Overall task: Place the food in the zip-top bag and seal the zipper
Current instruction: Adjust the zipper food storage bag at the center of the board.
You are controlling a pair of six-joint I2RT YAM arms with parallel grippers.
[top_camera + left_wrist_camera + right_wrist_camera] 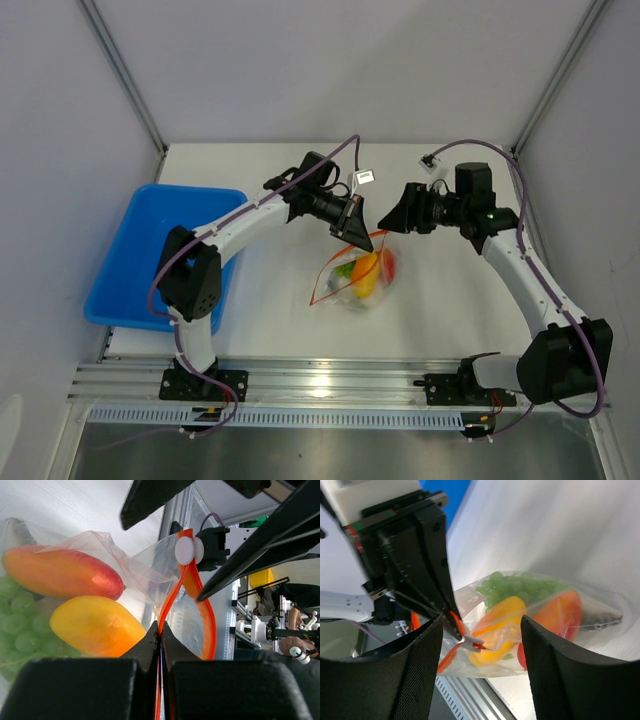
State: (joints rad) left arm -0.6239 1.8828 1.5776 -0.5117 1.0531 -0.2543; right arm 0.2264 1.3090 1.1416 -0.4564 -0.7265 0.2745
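The clear zip-top bag (358, 280) lies on the table between the arms and is lifted at one corner. Inside it show a yellow fruit (95, 627), a red-orange piece (60, 572) and green bits (12, 622). My left gripper (161, 630) is shut on the orange-red zipper strip (172, 597). Beyond the jaws the two strips part and meet again at a white slider (187, 550). My right gripper (482, 650) is open, its fingers (555, 665) either side of the slider (470, 641) without touching it. In the top view both grippers, left (358, 235) and right (396, 222), meet at the bag's upper corner.
A blue tray (160, 250) sits at the left of the table, under the left arm. An aluminium rail (330, 378) runs along the near edge. White walls close in the table at the back and sides.
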